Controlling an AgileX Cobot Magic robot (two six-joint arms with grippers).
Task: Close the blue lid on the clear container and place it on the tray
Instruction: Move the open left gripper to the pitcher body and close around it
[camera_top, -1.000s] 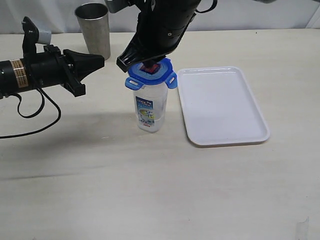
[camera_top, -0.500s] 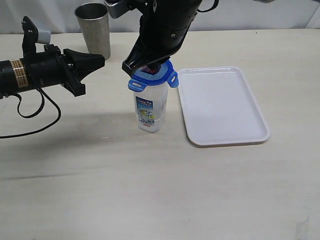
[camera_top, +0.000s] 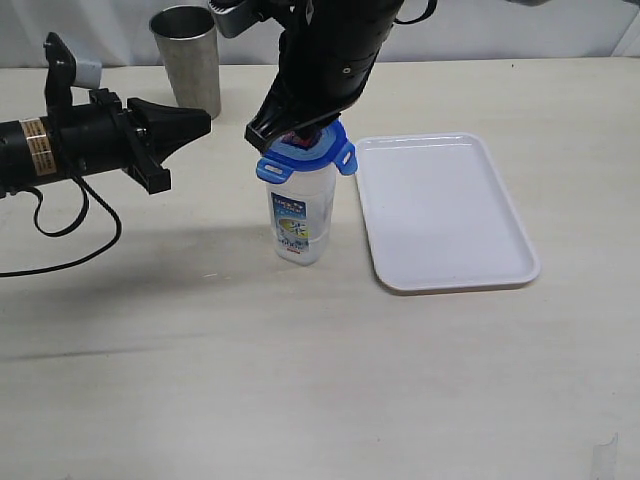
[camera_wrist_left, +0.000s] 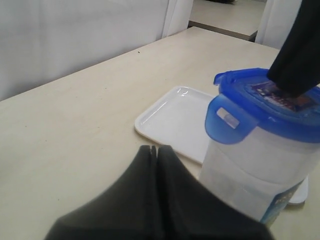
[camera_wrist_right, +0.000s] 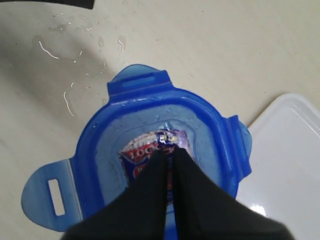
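Right fingers (camera_wrist_right: 150, 195), pressed together, have sunk onto the blue lid (camera_wrist_right: 107, 145); left fingers (camera_wrist_left: 145, 190) also pressed together

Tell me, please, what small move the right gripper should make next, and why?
Probably press straight down: the shut right gripper rests on the blue lid, which sits on the clear container with its flaps splayed out, not snapped down.

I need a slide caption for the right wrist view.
Shut right gripper touching the blue lid, the tray beside it.
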